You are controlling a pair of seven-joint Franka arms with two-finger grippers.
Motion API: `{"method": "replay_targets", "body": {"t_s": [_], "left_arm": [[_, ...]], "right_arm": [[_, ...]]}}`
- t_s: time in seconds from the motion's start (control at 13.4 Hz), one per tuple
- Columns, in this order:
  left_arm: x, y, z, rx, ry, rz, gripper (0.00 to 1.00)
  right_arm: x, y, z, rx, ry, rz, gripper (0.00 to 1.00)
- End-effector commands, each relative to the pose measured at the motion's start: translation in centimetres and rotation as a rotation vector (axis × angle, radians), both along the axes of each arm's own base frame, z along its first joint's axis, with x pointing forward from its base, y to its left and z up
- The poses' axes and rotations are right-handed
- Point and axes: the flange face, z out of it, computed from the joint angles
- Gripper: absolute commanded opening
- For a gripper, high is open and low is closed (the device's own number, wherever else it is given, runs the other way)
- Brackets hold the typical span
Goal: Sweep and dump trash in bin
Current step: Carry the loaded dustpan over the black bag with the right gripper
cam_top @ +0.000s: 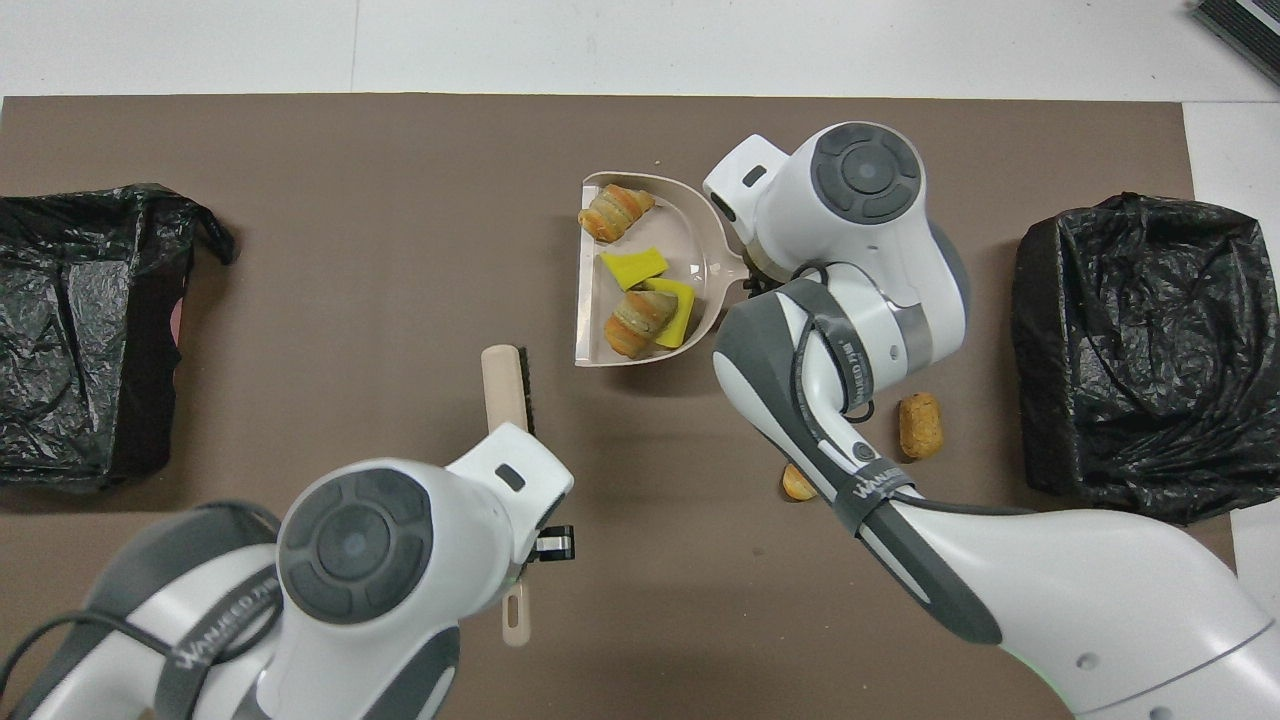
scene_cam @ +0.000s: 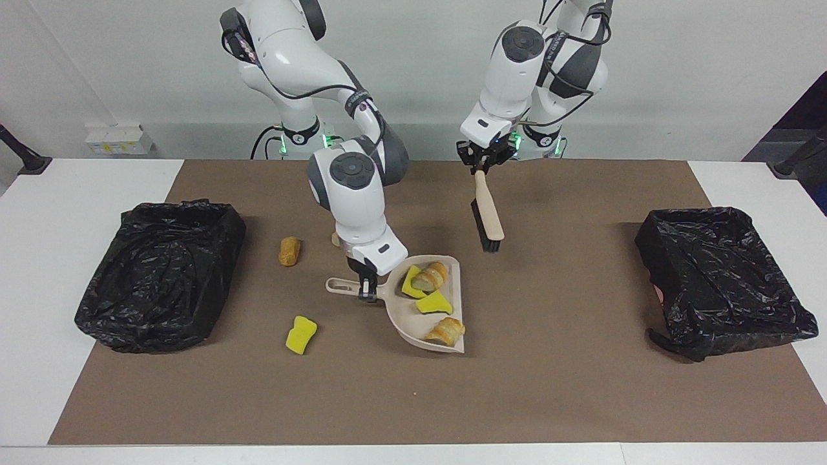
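Now the right gripper (scene_cam: pixel 366 292), low at centre frame in the facing view, pinches the dustpan (scene_cam: pixel 446 342) by its handle; two rolls (scene_cam: pixel 430 276) and two yellow sponge wedges (scene_cam: pixel 434 303) lie inside. Another wedge (scene_cam: pixel 301 334) and a roll (scene_cam: pixel 289 250) sit on the brown mat (scene_cam: pixel 581 387). Upper centre, the left gripper (scene_cam: pixel 479 165) is clamped on a raised brush (scene_cam: pixel 486 213).
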Motion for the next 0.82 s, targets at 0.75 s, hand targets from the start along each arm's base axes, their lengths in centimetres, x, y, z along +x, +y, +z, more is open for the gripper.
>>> {"method": "replay_targets", "body": {"t_s": [0.75], "left_arm": [[-4.4,0.8,-11.4,0.060,0.066,-0.042,0.00]], "right_arm": [[-0.7,-24.4,12.5,-0.019,-0.056,-0.043,0.00]]}}
